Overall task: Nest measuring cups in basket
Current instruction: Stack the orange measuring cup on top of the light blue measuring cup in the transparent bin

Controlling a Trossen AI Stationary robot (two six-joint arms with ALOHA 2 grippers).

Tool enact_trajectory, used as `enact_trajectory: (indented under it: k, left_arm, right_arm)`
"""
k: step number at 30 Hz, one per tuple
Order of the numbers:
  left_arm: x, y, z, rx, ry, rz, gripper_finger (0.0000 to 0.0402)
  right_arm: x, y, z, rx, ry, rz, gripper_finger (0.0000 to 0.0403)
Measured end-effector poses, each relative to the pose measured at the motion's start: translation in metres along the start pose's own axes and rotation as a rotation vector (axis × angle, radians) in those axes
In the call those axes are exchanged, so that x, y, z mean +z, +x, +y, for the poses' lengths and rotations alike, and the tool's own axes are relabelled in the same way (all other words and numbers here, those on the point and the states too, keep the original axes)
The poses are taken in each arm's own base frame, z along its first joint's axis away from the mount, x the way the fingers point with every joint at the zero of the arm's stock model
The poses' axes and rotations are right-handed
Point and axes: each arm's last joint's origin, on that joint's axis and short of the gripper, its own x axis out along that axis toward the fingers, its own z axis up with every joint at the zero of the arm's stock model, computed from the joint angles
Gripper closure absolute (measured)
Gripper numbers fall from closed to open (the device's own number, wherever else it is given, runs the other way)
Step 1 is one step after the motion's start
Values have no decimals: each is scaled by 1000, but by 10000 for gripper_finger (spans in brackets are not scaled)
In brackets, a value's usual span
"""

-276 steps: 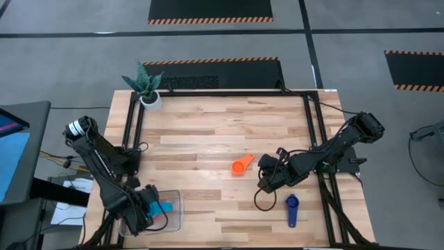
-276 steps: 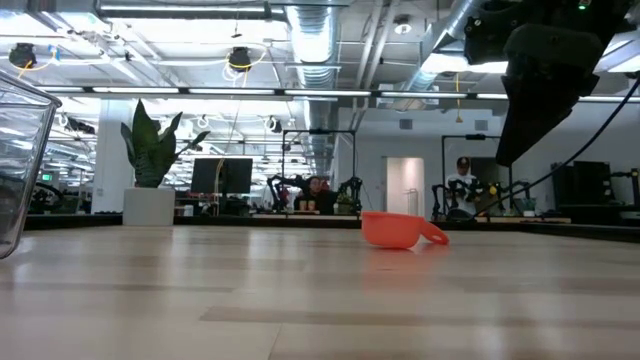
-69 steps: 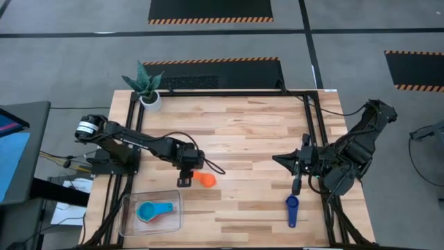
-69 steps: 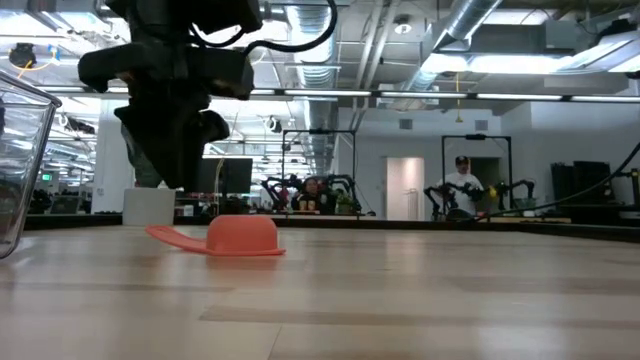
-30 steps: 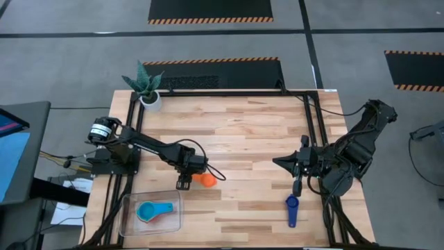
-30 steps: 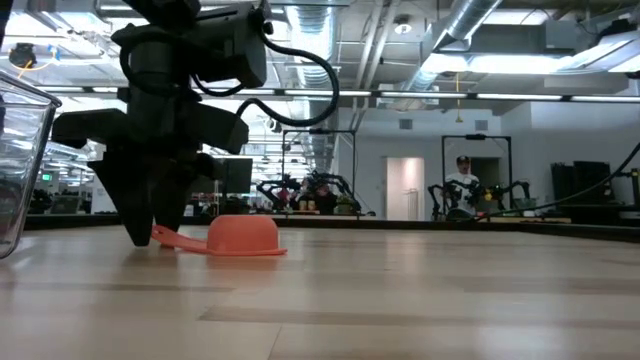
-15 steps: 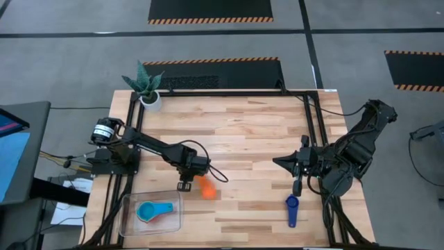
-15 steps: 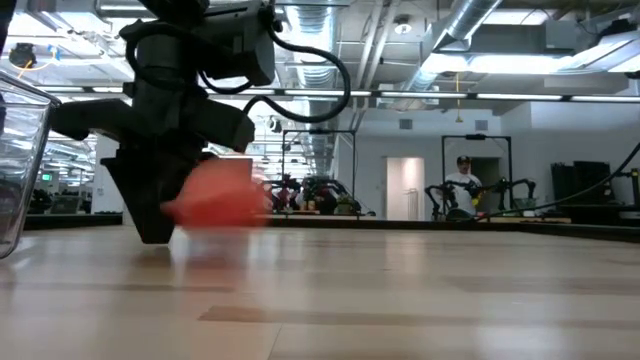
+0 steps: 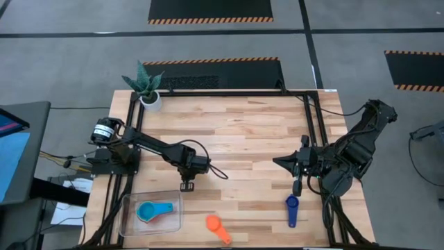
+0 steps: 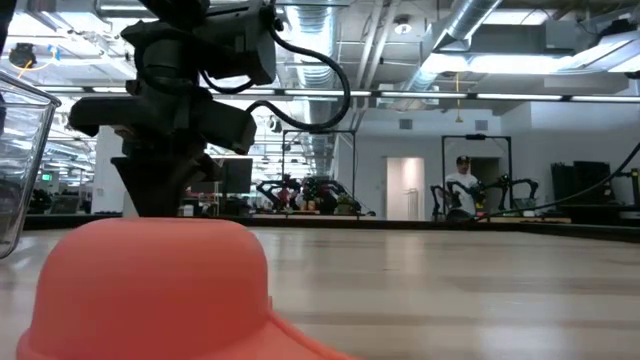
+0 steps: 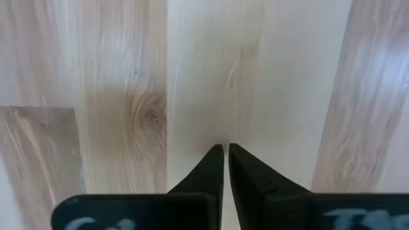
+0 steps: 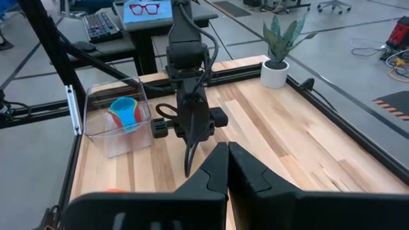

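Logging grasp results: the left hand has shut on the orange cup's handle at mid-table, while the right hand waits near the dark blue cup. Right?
Not quite. The left hand is shut on nothing; the high view shows the orange cup lying loose near the table's front edge, right of the basket. The right hand does wait near the dark blue cup.

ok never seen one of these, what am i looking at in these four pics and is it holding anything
It is a table robot with two dark arms, each ending in a two-finger hand. One picture looks straight down from above, one looks level across the wooden table, and two come from cameras on the arms' wrists.

The left hand points down at bare wood, fingers shut on nothing. The right hand waits at the right side, also shut and empty.

On the table lie an orange-red cup near the front edge, so close to the level camera that it fills the lower left of that picture, and a dark blue cup. A clear basket at front left holds a light blue cup, with something red under it. A potted plant stands at the back corner.
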Motion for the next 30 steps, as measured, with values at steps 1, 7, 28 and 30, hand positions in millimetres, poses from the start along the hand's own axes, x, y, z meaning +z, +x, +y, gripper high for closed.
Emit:
enact_trajectory:
  k: [1,7,28,30]
  left_arm:
    - [1,0,0,-2,-9,-8,391]
    - [8,-5,0,-9,-60,-50,391]
    - [36,-182,-140,-1,17,-477,391]
    - [23,-181,-145,78,25,-429,391]
  right_arm:
    - [0,0,0,0,-2,1,381]
    - [-1,0,-1,-5,-13,6,381]
    - [-9,46,6,262,-55,313,393]
    - [-14,65,15,307,-20,367,396]
